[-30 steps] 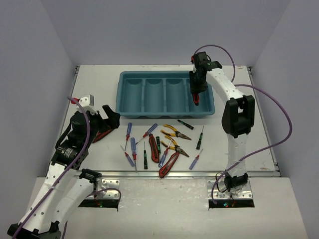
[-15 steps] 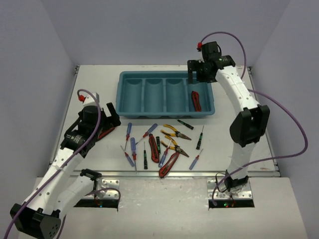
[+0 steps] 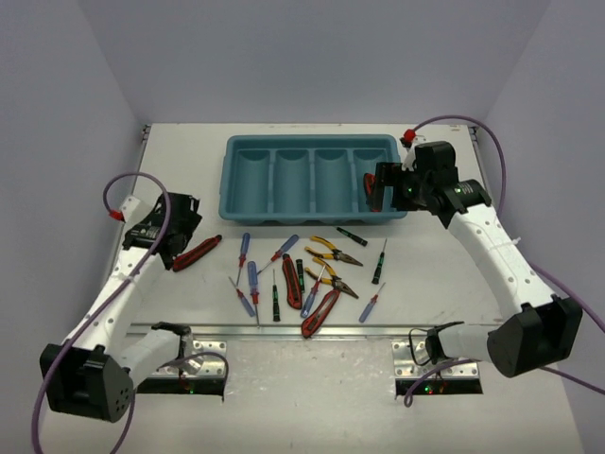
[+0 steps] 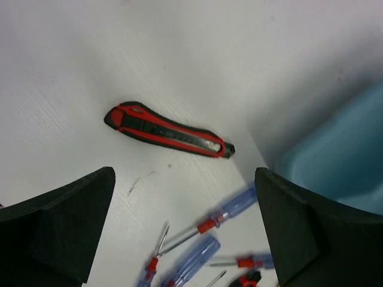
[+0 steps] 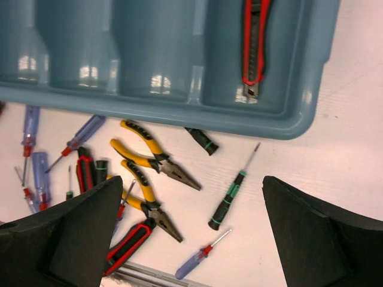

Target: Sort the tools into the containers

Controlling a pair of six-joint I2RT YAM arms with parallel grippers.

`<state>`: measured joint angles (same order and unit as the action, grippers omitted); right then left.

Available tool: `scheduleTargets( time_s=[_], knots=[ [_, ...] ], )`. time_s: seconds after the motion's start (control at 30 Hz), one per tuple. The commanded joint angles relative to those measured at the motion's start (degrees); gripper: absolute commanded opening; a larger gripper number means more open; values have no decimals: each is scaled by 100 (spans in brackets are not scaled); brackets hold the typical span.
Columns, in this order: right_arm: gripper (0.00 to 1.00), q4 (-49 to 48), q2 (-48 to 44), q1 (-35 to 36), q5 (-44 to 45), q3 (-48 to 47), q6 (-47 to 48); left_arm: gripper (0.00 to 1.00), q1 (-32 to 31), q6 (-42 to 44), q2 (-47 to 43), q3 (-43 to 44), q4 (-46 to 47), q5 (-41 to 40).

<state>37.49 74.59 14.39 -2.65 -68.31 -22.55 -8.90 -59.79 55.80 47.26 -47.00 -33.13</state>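
The teal tray [image 3: 312,141] with its side-by-side containers stands at the back of the table. One red-and-black utility knife [image 5: 254,40] lies in the rightmost container. My right gripper [image 3: 382,186] hovers open over the tray's front right corner, holding nothing. A second utility knife [image 3: 197,253] lies alone on the table at the left, and my left gripper [image 3: 178,229] stands open just left of it and apart from it. In the left wrist view that knife [image 4: 169,131] lies beyond the open gripper [image 4: 185,233]. Pliers [image 3: 333,252], screwdrivers [image 3: 252,281] and more knives [image 3: 291,281] lie scattered in front of the tray.
A black-and-green screwdriver [image 5: 230,197] and a small blue-handled one [image 5: 200,256] lie between my right gripper's fingers [image 5: 66,233] in its wrist view. A metal rail [image 3: 331,329] runs along the near table edge. White walls close off the left, right and back.
My right gripper opened, left the utility knife in the rightmost container and drew back toward the right and front. My left arm swung back to the left, down toward the lone knife.
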Motion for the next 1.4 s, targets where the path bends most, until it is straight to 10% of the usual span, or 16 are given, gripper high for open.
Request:
scheduleTargets(
  time_s=[0.0, 0.7, 1.37],
  knots=[
    [99, -688, -241, 17, -447, 282, -100, 100, 801, -1258, 773, 34, 78, 497],
    [99, -1086, -138, 11, -1034, 758, -31, 88, 1092, -2879, 4050, 489, 671, 1484],
    [99, -1630, -415, 14, -1923, 1005, -53, 0, 1435, -2277, 2531, 357, 166, 589]
  ],
)
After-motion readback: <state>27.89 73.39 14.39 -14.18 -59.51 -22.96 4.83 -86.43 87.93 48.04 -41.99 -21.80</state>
